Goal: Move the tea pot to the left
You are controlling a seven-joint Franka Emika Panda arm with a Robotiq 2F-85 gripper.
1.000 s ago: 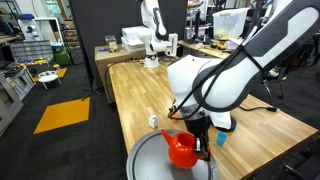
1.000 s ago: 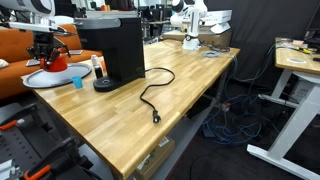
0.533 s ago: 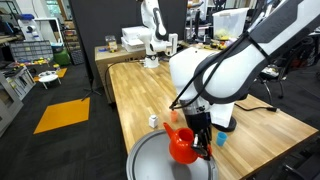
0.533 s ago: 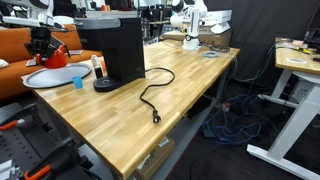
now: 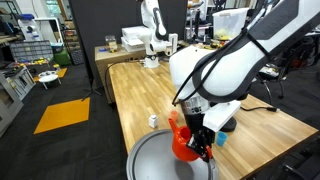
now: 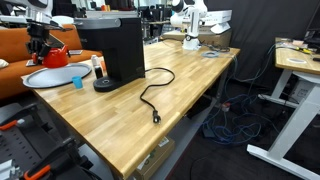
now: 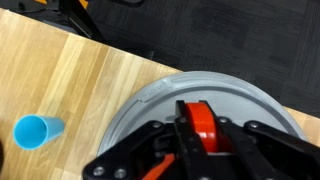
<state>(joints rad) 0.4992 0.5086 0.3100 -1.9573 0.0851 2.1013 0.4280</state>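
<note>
The gripper [image 5: 199,139] is clamped shut on the tea pot [image 5: 180,142]. The pot now hangs higher than a second ago and looks lifted clear of the round grey tray [image 5: 150,160] directly beneath the gripper. With the pot off the tray and firmly held, the carry leftward over the desk [image 5: 140,90] can probably begin.

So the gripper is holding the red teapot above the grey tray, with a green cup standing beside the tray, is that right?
Not quite: the cup beside the tray is blue, not green, as the wrist view shows. Otherwise yes, the gripper holds the red teapot above the grey tray.
</note>
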